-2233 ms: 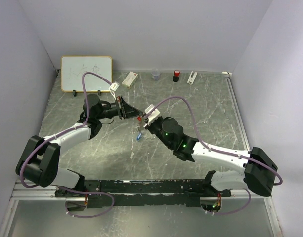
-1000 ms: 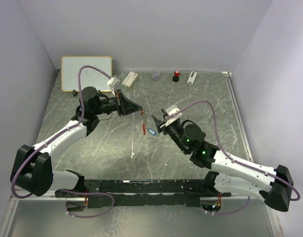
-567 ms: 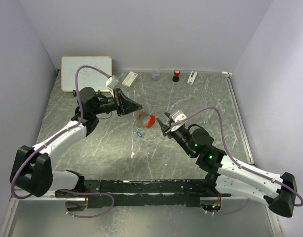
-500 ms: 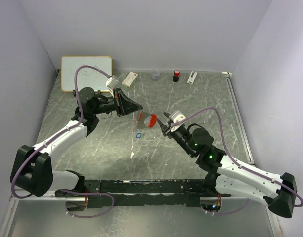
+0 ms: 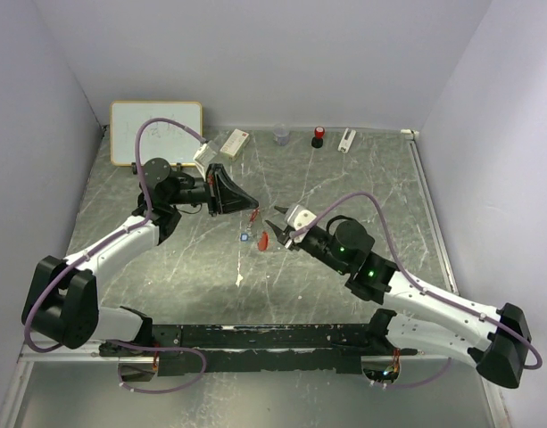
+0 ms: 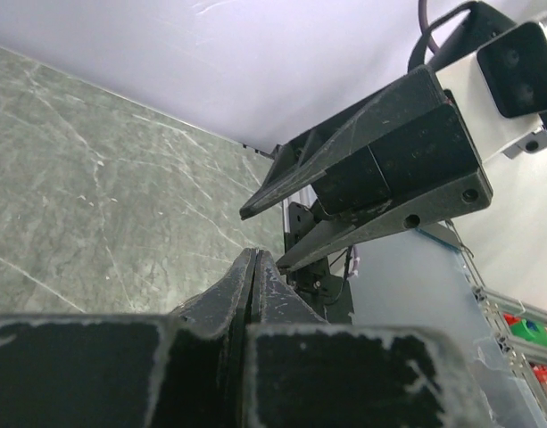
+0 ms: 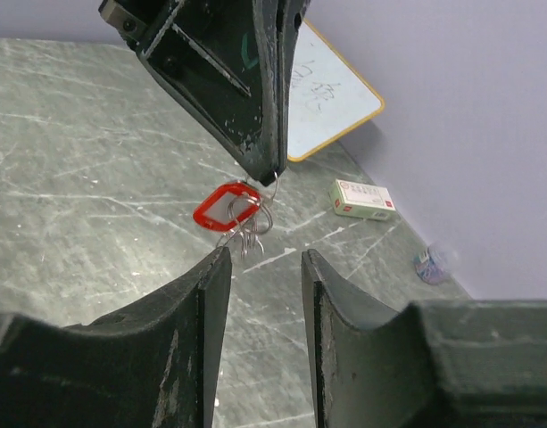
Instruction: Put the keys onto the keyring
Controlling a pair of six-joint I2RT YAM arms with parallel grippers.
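Right wrist view alone shows left fingers (image 7: 255,107) clenched on keyring (image 7: 227,207); right fingers (image 7: 188,339) apart

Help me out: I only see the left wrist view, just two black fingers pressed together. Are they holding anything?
Observer: Yes. The right wrist view shows the left gripper pinching the keyring by its thin wire, red fob dangling below.
Operator: What's that black wedge ahead?
Observer: The right gripper, jaws open, facing the fob without touching it.
Operator: Any keys?
Observer: The top view shows a small blue key beside the fob.
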